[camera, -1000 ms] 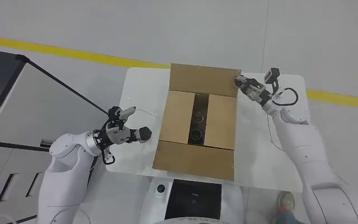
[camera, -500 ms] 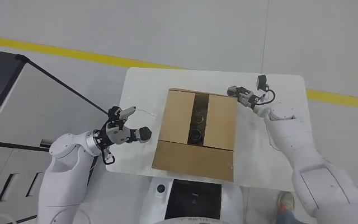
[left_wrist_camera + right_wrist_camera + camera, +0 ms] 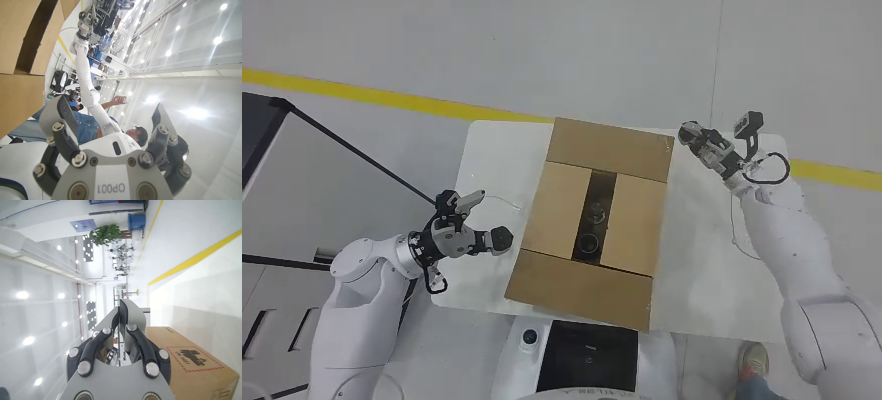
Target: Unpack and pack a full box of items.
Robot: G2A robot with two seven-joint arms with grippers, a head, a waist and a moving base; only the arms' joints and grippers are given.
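Note:
A cardboard box (image 3: 587, 225) stands mid-table, also seen as the box (image 3: 17, 47) and the box (image 3: 189, 355). Its far flap (image 3: 610, 148) and near flap (image 3: 582, 288) lie spread outward. The two side flaps are folded in, leaving a slot where dark round items (image 3: 592, 228) show. My right gripper (image 3: 692, 135) is beside the far flap's right corner; the right gripper (image 3: 120, 308) is shut with nothing between its pads, and the right gripper (image 3: 86, 17) shows far off. My left gripper (image 3: 490, 238) is over the table left of the box; the left gripper (image 3: 111, 106) is open and holds nothing.
The white table (image 3: 492, 160) has bare strips left and right of the box. A thin cable (image 3: 504, 200) lies near the left gripper. The near flap overhangs the table's front edge. A dark-framed stand (image 3: 272, 130) is off to the left.
The far flap, raised half a second ago, has fallen back outward. My right gripper has pulled away to the right of the flap's corner. The box has turned slightly. Left arm unmoved.

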